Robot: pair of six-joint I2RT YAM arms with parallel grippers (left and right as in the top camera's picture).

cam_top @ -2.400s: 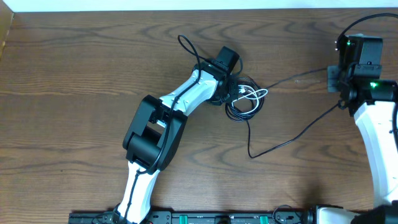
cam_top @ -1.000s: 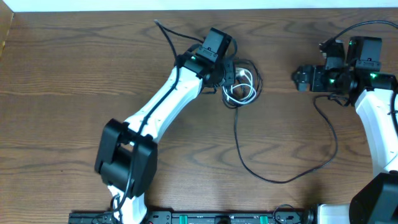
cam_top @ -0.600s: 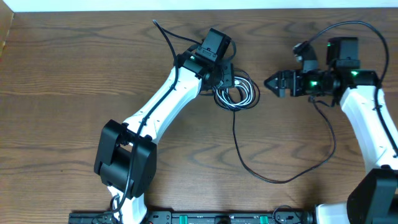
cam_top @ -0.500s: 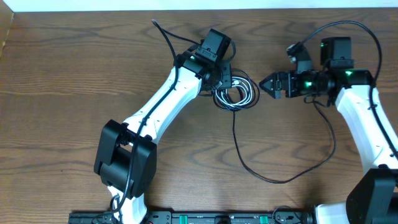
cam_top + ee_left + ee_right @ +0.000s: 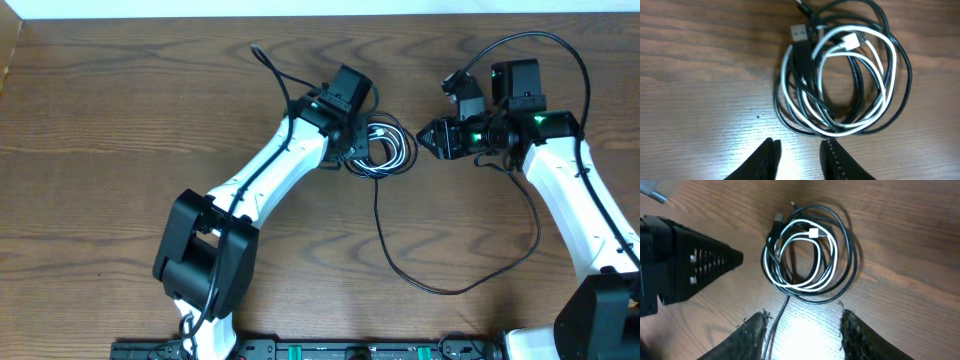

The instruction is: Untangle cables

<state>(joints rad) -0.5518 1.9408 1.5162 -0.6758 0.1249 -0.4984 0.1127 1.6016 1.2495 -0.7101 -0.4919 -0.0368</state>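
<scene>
Overhead, the wooden tabletop [image 5: 100, 150] fills the frame. The white left arm [image 5: 270, 170] reaches diagonally up from the near edge, and the right arm [image 5: 575, 200] comes in from the right side. Between their tips lie the cables [image 5: 400, 150], coiled together in one small ring toward the far middle of the tabletop: two black ones and a white cable [image 5: 783, 75] wound through each other. The left arm's end covers the ring's left edge from above.

One long black strand [image 5: 378, 230] leaves the ring, runs toward the near edge, curves right and climbs back toward the right arm. The left arm's own black cord loops out past it toward the far left. A thicker cord [image 5: 540, 40] arches over the right arm's wrist.

The left fingers [image 5: 801, 145] stand slightly apart with bare wood between them, just beside the ring's rim, gripping nothing. The right fingers [image 5: 802, 315] are spread wider and hover near the ring. The long strand passes close to one of them; whether it touches cannot be told. A silver plug [image 5: 800, 32] and a white plug [image 5: 850, 41] lie on the ring's far side.
</scene>
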